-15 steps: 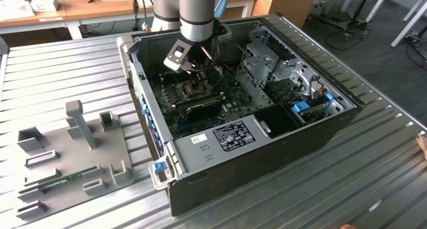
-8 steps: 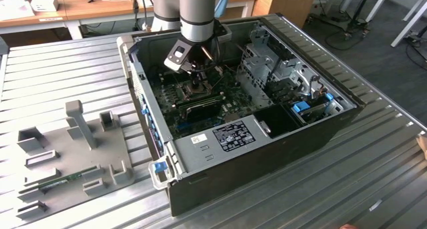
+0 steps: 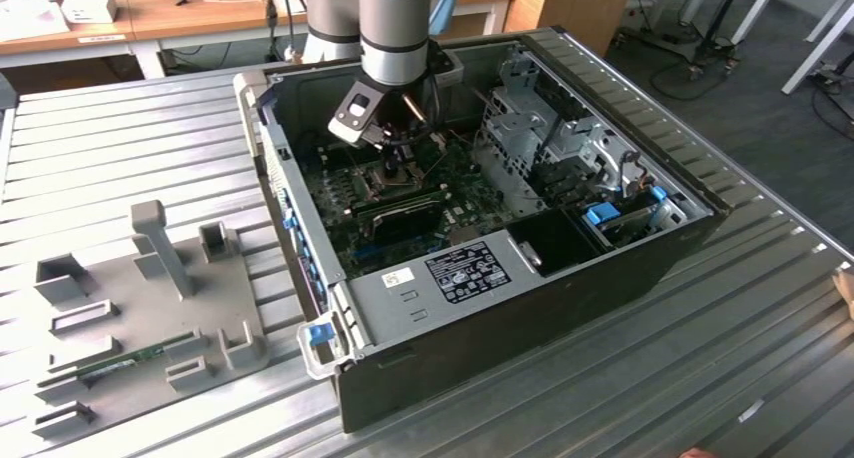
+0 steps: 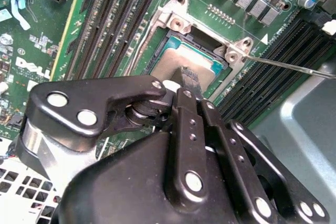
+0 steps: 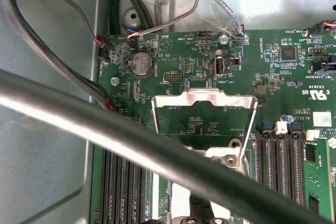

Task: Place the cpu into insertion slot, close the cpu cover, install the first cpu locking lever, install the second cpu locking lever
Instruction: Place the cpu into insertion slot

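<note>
Ribbed metal made up the surface (image 3: 120, 148), and on it an open computer case (image 3: 561, 328) lay with its inside facing up. Down on the green board, the cpu (image 4: 168, 62) lay flat inside the insertion slot (image 4: 195, 36), its pale top sitting level within the dark rim as far as we could judge. Right over its near edge hung the gripper (image 4: 189, 80), fingers drawn together with nothing that we could see between them; whether the tip touched the chip we could not tell. Behind the socket the cpu cover (image 5: 168, 100) stood raised on its hinge, the board showing through its cut-out. A thin locking lever (image 4: 294, 68) stuck out free, not hooked down as it seemed, and long black memory slots (image 4: 105, 19) flanked the socket. We judged the placing step about done. To do it well, we reckoned, the chip had to sit square and flat in the recess, under only light, straight-down pressure, with no sideways drag across the socket.
</note>
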Controlling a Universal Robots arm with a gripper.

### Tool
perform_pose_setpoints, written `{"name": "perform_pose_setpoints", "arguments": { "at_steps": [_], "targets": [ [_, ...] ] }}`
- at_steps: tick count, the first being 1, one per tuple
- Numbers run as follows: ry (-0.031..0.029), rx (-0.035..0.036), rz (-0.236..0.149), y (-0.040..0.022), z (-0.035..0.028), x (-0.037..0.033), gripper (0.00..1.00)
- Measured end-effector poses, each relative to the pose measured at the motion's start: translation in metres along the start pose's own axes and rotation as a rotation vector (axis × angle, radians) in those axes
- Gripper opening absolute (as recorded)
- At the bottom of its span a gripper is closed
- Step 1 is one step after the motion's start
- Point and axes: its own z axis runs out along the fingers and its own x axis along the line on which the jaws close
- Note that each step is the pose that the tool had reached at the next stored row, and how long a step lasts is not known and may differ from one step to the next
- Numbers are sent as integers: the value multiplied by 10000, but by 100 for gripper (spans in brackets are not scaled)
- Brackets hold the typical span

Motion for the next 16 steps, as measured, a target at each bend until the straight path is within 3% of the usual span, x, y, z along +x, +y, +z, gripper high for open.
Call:
{"name": "perform_pose_setpoints", "arguments": {
  "at_steps": [16],
  "targets": [
    [-2,1,0,6,18,-1,10]
  ]
}}
